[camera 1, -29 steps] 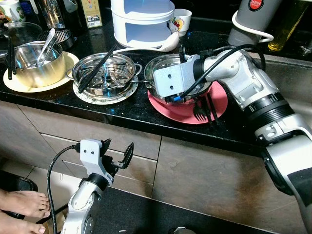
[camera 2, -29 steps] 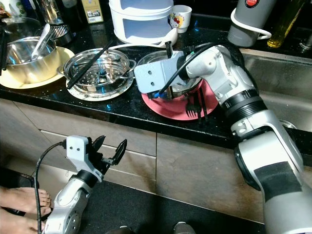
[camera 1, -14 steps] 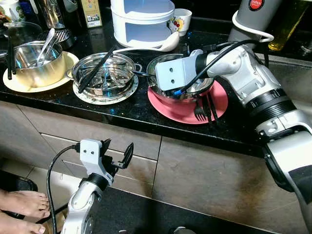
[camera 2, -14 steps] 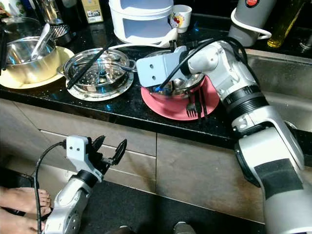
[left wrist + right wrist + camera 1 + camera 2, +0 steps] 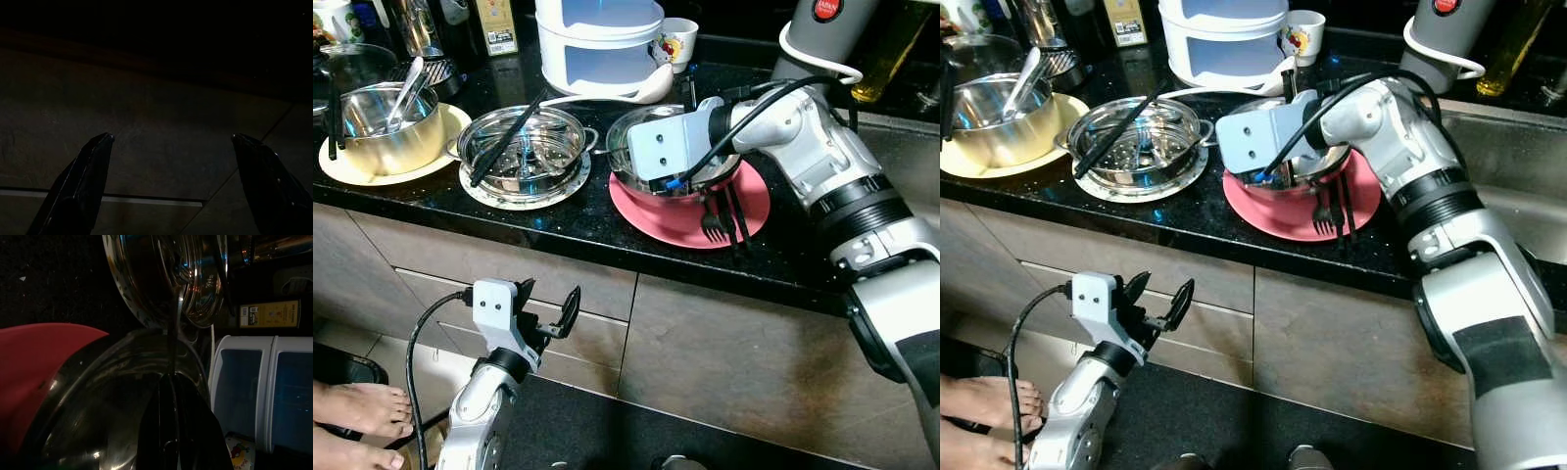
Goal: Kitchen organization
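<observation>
Reaching over the steel bowl (image 5: 636, 132) on the red plate (image 5: 754, 211), right end effector (image 5: 171, 382) pinches a thin utensil (image 5: 172, 333).

right gripper (image 5: 172, 382): both black fingers pressed together, closed on a thin dark rod
thin dark rod (image 5: 171, 340): runs straight out from the fingertips, over the bowl rim and across the steamer pan; far end lost in reflections
steel bowl (image 5: 117, 396): directly under the fingers, shiny inside, interior dark
red plate (image 5: 34, 367): beneath the bowl, sticking out past its rim on one side
steamer pan (image 5: 161, 279): perforated steel, just beyond the bowl; rims look touching or nearly, cannot tell
white container (image 5: 259, 391): beside the bowl, two bluish translucent panels
yellow label (image 5: 269, 314): on an item past the container, text unreadable
counter (image 5: 54, 279): black, speckled
</observation>
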{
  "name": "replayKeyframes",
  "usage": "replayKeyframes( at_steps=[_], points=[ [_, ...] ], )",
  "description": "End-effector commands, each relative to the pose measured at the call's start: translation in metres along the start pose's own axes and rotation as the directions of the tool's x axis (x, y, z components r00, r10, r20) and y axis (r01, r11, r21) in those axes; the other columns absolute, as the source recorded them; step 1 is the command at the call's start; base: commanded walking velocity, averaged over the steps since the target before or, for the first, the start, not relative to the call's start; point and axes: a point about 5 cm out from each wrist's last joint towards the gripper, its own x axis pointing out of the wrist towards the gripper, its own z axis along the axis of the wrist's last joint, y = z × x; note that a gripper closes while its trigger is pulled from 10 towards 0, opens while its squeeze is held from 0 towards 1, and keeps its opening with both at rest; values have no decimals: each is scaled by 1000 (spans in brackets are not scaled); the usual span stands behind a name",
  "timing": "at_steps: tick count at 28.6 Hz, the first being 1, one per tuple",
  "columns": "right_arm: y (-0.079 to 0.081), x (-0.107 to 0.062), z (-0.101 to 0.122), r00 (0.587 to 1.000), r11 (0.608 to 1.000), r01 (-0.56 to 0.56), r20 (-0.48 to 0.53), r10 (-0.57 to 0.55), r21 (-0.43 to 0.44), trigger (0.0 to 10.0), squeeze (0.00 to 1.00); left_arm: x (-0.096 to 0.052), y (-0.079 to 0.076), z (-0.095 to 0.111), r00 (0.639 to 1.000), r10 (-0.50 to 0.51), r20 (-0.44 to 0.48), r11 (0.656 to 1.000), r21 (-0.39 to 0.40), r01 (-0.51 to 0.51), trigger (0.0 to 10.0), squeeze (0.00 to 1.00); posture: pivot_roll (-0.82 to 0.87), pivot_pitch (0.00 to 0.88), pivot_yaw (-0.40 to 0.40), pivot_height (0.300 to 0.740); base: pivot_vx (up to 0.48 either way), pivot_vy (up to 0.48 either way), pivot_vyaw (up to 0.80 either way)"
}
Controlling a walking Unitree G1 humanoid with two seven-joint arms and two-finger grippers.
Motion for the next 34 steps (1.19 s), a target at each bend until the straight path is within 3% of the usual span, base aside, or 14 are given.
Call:
replayKeyframes(
  at_steps=[1,10,16,17,22,27,30,34],
  points=[
    [-1,-2,-2,1000,1000,6,-11,-6,-4,0,0,-3,0,-1,1000,4,-7,1000,-11,-4,10000,0,11,97,-51,740,0,0,0],
    [-7,-5,0,997,997,61,37,-63,51,0,0,-3,-1,-2,1000,2,-9,1000,-12,-2,10000,0,14,89,-50,740,0,0,0],
    [-13,-8,2,986,981,111,107,-129,157,0,0,-3,-1,-3,1000,1,-11,1000,-12,-1,10000,0,15,86,-52,740,0,0,0],
    [-13,-10,2,980,970,105,141,-138,219,0,0,-3,-2,-3,1000,0,-11,1000,-13,0,10000,0,15,85,-52,740,0,0,0],
    [-11,-15,-3,981,959,87,145,-129,268,0,0,-3,-2,-3,1000,0,-10,1000,-14,0,10000,0,13,92,-52,740,0,0,0],
    [-7,-19,-10,989,961,66,107,-98,270,0,0,-3,-2,-3,1000,0,-11,1000,-14,0,10000,0,11,97,-50,740,0,0,0],
    [4,-18,-18,1000,980,9,21,-14,199,0,0,-4,-1,-2,1000,2,-10,1000,-14,-2,10000,0,11,102,-48,740,0,0,0],
    [8,-16,-19,1000,983,-13,1,13,185,0,0,-4,-1,-2,1000,2,-10,1000,-14,-2,10000,0,11,101,-47,740,0,0,0]
  ],
)
